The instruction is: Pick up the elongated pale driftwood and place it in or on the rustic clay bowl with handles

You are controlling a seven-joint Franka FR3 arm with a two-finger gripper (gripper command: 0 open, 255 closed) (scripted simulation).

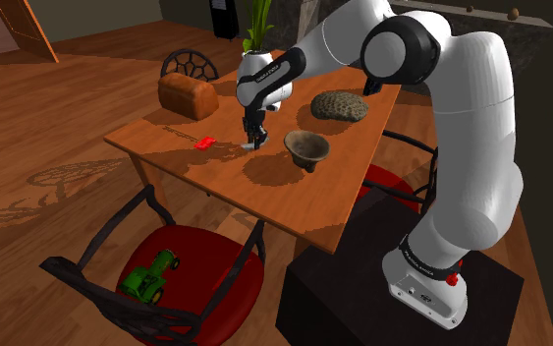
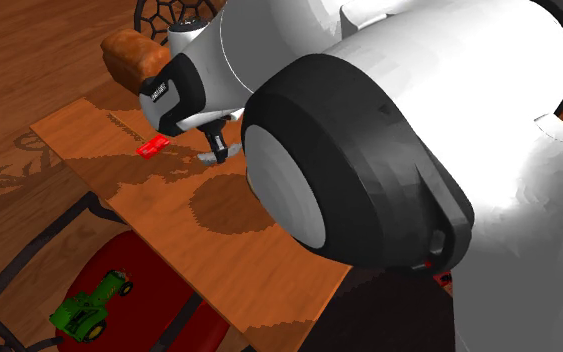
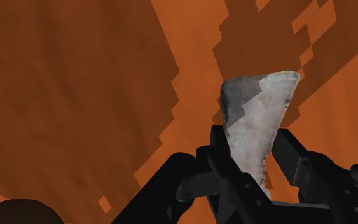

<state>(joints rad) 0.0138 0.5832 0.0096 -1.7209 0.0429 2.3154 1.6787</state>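
With gripper (image 1: pixel 254 141) clamped on the pale driftwood (image 3: pixel 257 121), lift clear of the table (image 1: pixel 195 165), then carry over the clay bowl (image 1: pixel 306 147) near its middle before lowering.

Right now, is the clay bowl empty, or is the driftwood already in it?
Empty: the bowl is bare inside, and the driftwood is clasped in the gripper, apart from the bowl.

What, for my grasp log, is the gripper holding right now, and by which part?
The gripper holds the pale driftwood: its jaws clasp the narrower end, and the broader end sticks out beyond them.
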